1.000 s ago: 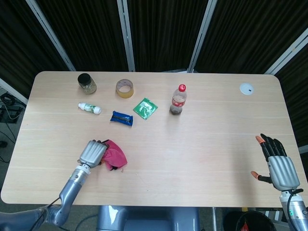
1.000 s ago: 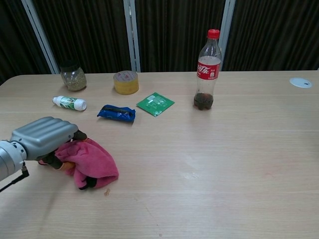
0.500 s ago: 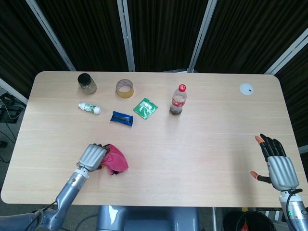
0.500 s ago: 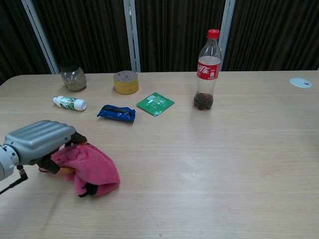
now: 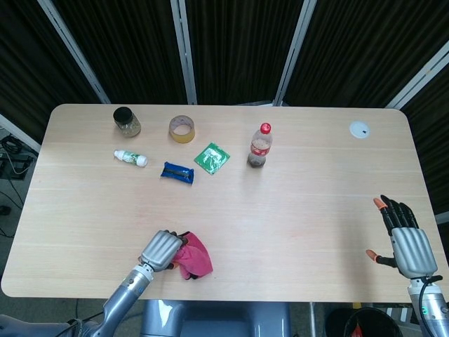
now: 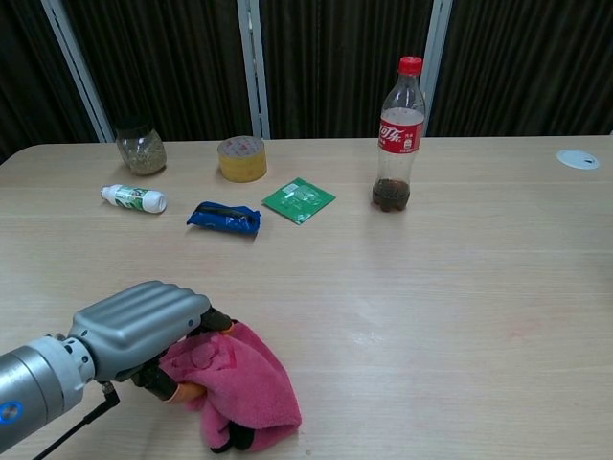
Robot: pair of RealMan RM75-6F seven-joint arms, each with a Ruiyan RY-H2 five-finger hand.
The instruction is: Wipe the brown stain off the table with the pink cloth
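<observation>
My left hand grips the crumpled pink cloth and presses it on the table near the front edge, left of centre. No brown stain shows in either view; the spot under the cloth is hidden. My right hand hovers at the table's right front corner with its fingers spread and nothing in it; the chest view does not show it.
At the back of the wooden table stand a dark-lidded jar, a tape roll, a cola bottle, a green packet, a blue packet, a small white bottle and a white disc.
My left hand has dragged the pink cloth rightward and toward the front edge. The small brown speck seen beside the cloth a second ago no longer shows. The right hand has not moved.
</observation>
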